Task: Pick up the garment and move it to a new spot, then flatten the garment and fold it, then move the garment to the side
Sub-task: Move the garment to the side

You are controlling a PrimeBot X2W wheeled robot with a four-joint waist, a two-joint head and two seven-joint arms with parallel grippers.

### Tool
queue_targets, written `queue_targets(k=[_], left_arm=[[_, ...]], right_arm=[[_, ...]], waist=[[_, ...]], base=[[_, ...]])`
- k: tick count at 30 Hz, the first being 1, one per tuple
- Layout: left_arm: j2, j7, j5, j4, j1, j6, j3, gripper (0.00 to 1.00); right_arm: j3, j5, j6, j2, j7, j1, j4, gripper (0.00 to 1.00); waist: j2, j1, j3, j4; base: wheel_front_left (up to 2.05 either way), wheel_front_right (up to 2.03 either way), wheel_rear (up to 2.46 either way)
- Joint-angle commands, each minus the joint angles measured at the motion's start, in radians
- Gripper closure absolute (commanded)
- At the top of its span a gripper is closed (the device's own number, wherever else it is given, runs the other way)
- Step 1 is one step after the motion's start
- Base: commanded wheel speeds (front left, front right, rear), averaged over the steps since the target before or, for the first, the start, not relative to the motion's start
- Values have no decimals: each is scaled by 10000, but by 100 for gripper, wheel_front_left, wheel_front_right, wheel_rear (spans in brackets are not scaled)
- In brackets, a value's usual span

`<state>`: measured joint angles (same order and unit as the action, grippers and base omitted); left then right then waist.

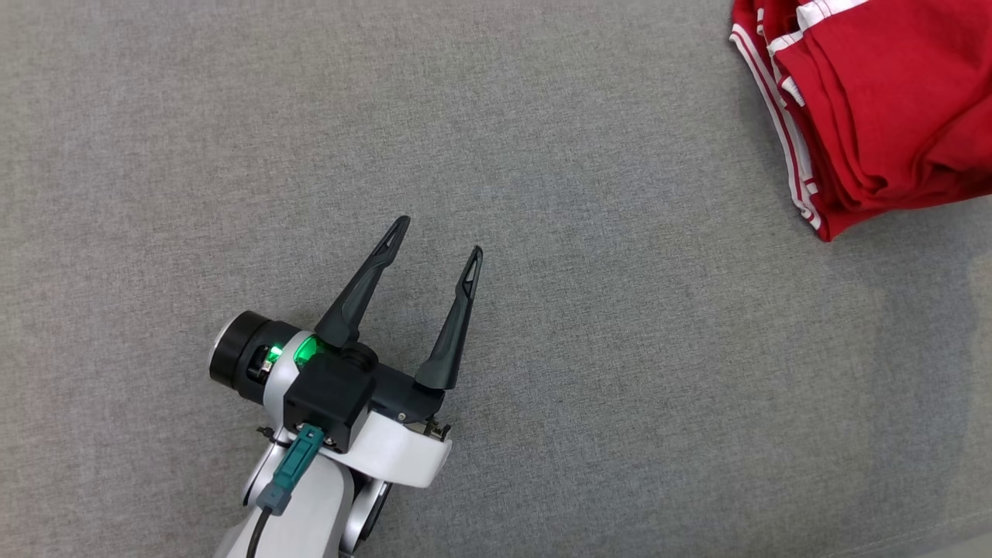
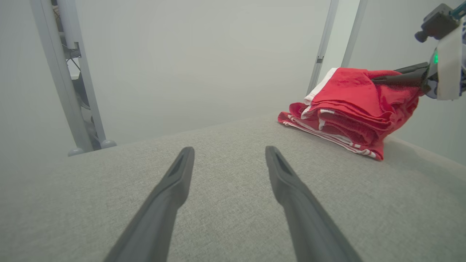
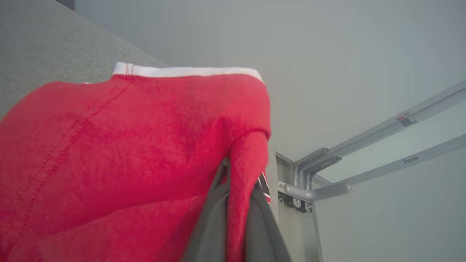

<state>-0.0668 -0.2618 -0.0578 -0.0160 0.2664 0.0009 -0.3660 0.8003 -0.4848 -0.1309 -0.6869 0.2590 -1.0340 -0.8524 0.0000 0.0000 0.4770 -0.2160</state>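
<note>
garment (image 1: 891, 108), red with white trim, lies bunched at the far right of the grey fabric surface (image 1: 620, 349), one fold pinched in the closed right gripper (image 3: 240, 178); left gripper (image 1: 439, 236) sits well apart, fingers spread, empty.

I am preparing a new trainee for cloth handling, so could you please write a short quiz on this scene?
1. True or false: the left gripper stands open, apart from the red garment.
2. In the head view, the red garment lies at the: A upper right, B lower left, C centre.
3. Which gripper is shut on a fold of the red garment?
Key: 1 true; 2 A; 3 the right gripper.
</note>
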Motion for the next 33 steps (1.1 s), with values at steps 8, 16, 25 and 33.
queue_targets(k=[8, 16, 25, 33], left_arm=[[-48, -38, 25, -70, 359, -132, -42, 0], [5, -38, -154, -85, 197, 14, 3, 0], [78, -40, -594, -137, -269, 387, 238, 0], [136, -38, -1689, -220, -1109, 861, 711, 0]], right_arm=[[-864, 1340, 2, 714, 75, -346, -1675, 0], [-2796, 3150, 2, 1203, 70, -612, -3208, 0], [-4524, 4059, 2, 2681, 71, 1483, -222, 0], [-5641, 3534, 2, 4197, 72, 4973, 3607, 0]], waist=[[0, 0, 211, 158], [0, 0, -124, 462], [0, 0, -1029, 1087], [0, 0, -2308, 1964]], base=[[0, 0, 0], [0, 0, 0], [0, 0, 0], [0, 0, 0]])
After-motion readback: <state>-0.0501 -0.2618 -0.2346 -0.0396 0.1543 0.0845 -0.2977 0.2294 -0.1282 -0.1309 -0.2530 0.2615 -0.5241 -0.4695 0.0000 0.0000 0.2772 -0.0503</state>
